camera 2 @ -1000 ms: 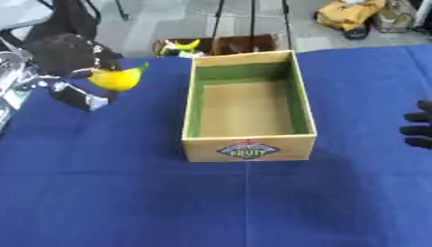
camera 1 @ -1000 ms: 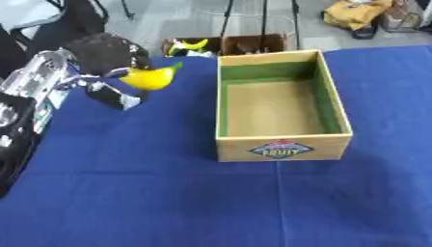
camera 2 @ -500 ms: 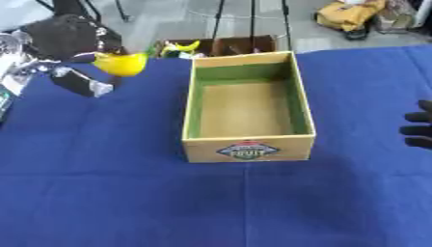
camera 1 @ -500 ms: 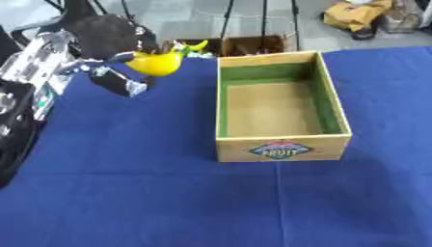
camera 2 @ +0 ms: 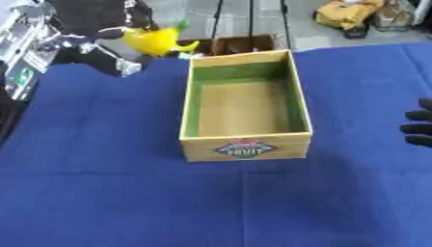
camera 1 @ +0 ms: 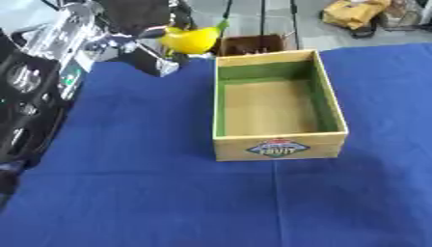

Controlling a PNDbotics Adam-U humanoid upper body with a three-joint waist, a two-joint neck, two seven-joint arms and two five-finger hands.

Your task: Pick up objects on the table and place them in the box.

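One yellow fruit (camera 1: 192, 40), curled in my left hand (camera 1: 139, 21), hangs above the table's far edge, beside the one open box (camera 1: 278, 103), which holds nothing; blue cloth (camera 1: 152, 193) spreads bare around it; my right hand (camera 2: 419, 128) shows fingertips only, grip unreadable; bags clutter the floor beyond.

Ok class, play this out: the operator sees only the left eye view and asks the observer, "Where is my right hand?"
Observer: The right hand shows only at the right eye view's right edge, over the blue cloth.
Operator: Near the box?
Observer: Level with the box's front half, apart from it, with bare cloth between.
Operator: My left hand holds the yellow fruit. Does the right hold anything?
Observer: Nothing shows in the visible part; the rest is cut off.
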